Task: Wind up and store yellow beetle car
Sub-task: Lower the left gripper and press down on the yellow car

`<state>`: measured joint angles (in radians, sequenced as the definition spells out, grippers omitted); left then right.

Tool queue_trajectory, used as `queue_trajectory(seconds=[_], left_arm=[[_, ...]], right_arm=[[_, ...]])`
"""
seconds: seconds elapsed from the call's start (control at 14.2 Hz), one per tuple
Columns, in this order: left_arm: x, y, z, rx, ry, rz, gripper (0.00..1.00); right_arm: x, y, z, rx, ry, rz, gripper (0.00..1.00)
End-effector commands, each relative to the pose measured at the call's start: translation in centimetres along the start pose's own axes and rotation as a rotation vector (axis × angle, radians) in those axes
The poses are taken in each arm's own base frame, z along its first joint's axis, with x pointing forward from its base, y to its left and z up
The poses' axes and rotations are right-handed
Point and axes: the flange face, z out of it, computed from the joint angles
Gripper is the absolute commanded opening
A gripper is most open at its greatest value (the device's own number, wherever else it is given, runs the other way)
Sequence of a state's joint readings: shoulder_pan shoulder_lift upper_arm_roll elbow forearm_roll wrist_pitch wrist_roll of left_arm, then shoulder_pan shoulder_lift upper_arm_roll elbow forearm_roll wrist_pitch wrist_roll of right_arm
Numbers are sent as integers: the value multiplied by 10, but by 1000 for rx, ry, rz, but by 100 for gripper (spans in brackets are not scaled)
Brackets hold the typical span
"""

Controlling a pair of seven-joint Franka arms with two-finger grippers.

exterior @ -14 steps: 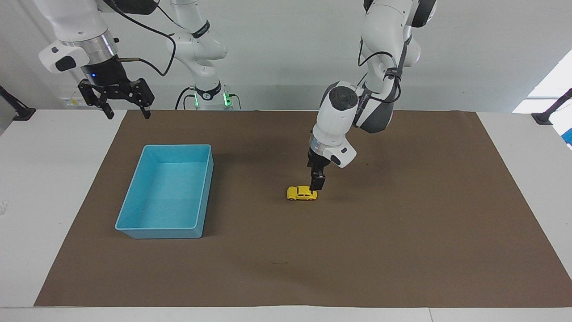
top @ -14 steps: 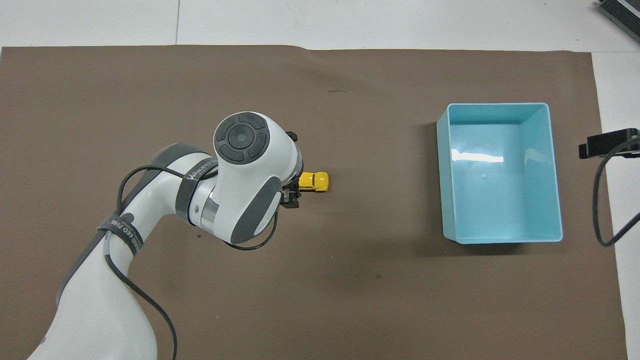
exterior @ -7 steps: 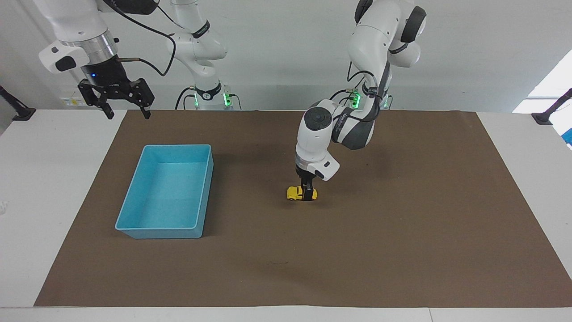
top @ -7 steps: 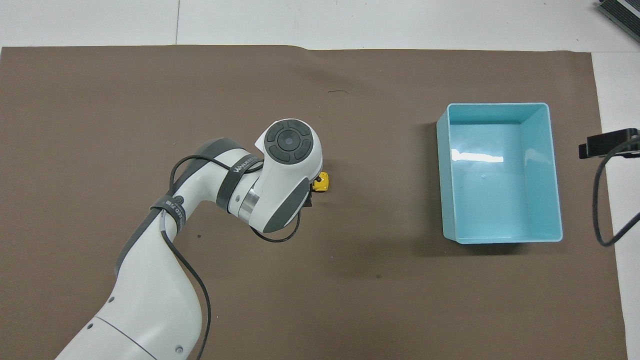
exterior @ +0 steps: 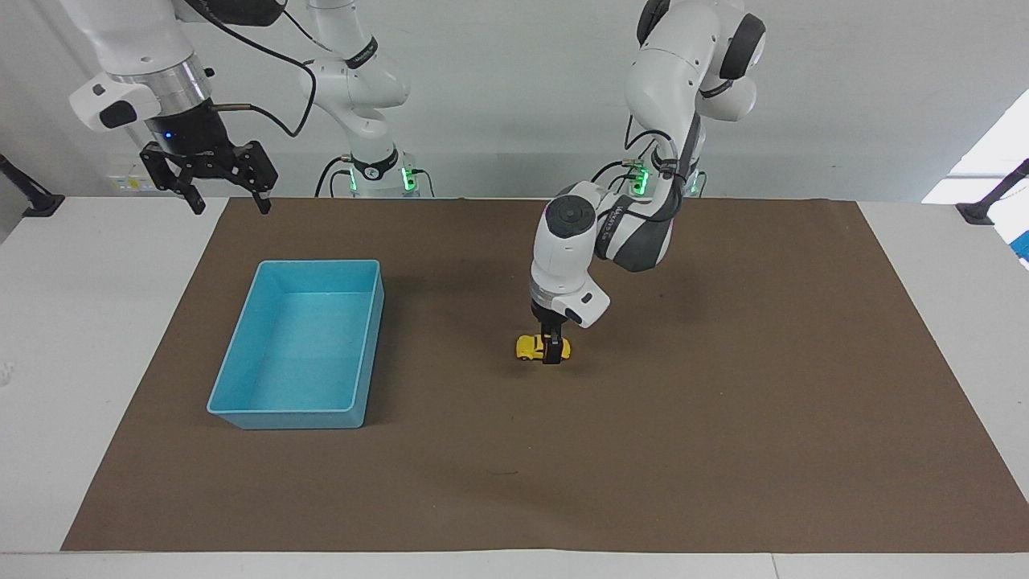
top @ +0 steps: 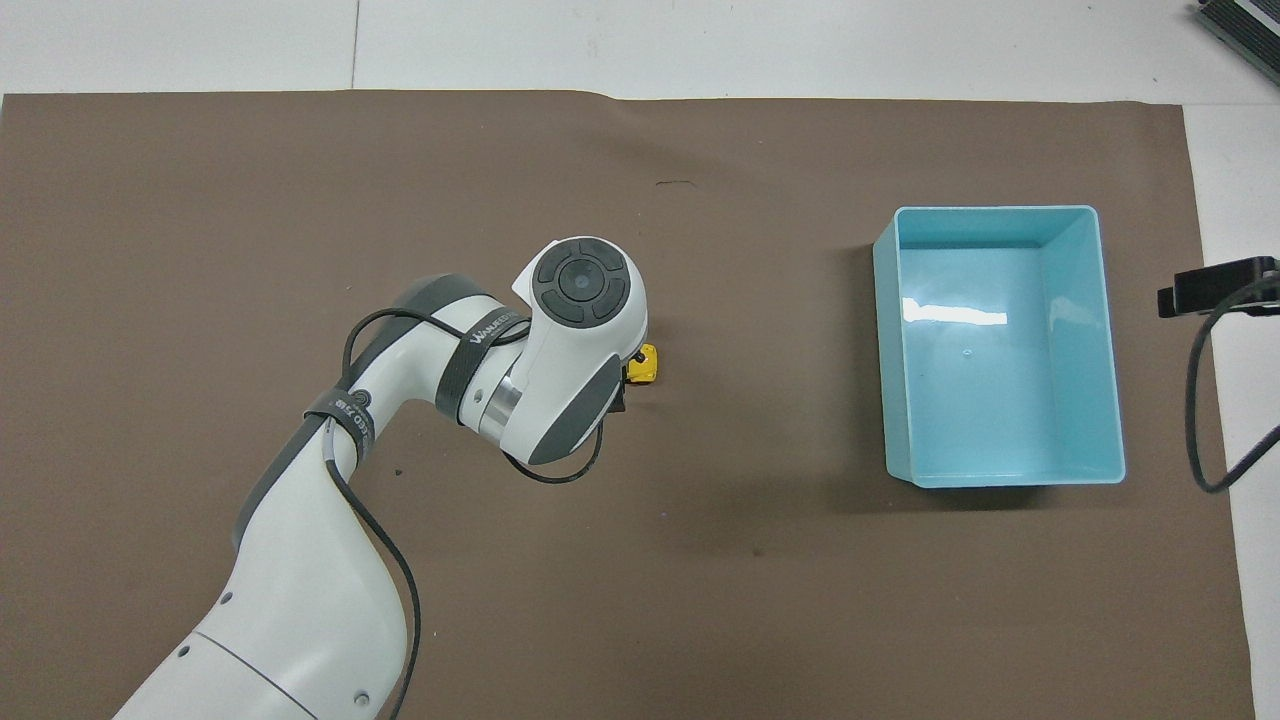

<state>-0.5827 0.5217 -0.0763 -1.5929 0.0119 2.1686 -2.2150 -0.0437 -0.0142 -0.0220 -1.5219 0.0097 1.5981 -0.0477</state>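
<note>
– Change since last look?
– Left gripper (exterior: 551,354) has dropped onto car (exterior: 530,347), jaws spread either side of it, not yet clenched. Car sits on mat (exterior: 723,450), beside bin (exterior: 283,418), toward left arm's end.
– Meaning?
– Grasp for winding looks next; bin empty.
– Surroundings?
– Brown mat, white table (exterior: 72,362). Right gripper (exterior: 227,205) waits, released, over mat's corner by bin. Plain wall (exterior: 498,96).

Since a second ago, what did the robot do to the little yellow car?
The left hand came down from just above the yellow beetle car and now straddles it on the mat, open. The car, blue bin and raised right hand stayed put.
</note>
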Motion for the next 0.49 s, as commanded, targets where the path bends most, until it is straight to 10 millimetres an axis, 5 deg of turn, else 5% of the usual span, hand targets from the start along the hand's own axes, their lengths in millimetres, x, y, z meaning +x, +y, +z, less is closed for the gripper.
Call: queue_trajectory(seconds=[0.0, 0.42], left_arm=[[-7, -9, 5, 3, 35, -11, 100], [-2, -15, 13, 20, 50, -41, 100]], right_arm=[[2, 2, -1, 0, 8, 25, 100], [2, 4, -1, -2, 8, 28, 100]])
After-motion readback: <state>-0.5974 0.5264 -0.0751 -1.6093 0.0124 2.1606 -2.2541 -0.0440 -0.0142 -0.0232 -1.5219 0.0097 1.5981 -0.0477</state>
